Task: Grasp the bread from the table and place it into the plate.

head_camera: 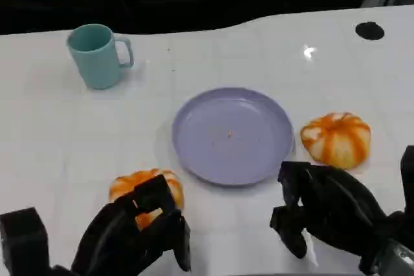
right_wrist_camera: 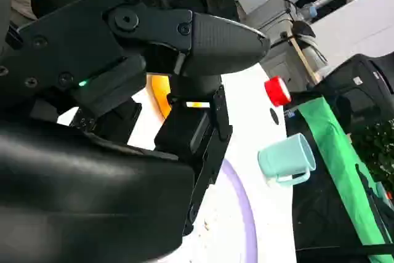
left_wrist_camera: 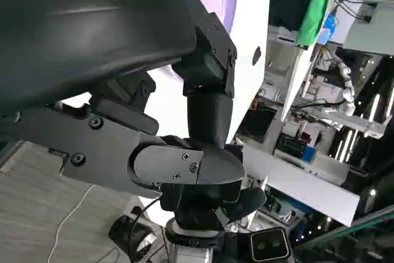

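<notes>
— Where is the bread right now?

— There are two orange-and-white striped loaves on the white tabletop [head_camera: 52, 153]. The near-left bread [head_camera: 139, 185] lies just beside the lavender plate [head_camera: 233, 135], off its near-left rim. The other bread [head_camera: 337, 139] sits just beside the plate's right rim. Neither one is in the plate.

— And the left hand?

— In the head view the left hand [head_camera: 132, 234] is at the near-left loaf. Its black fingers [head_camera: 155, 195] are held well above that loaf and do not touch it. The loaf is not gripped, only partly hidden from view, and it rests on the tabletop.

— What about the right hand?

— The right hand [head_camera: 330, 208] is near the front edge, just in front of the right-hand loaf and apart from it. Its fingers [head_camera: 294, 176] are curled inward, with nothing in them.

— Anything else on the surface?

— A teal mug [head_camera: 97, 55] stands upright at the far left, well apart from the plate, handle to the right. The right wrist view catches the mug [right_wrist_camera: 286, 158] too, beyond the plate's rim [right_wrist_camera: 243, 214]. A small black round spot [head_camera: 369, 30] marks the far right.
</notes>
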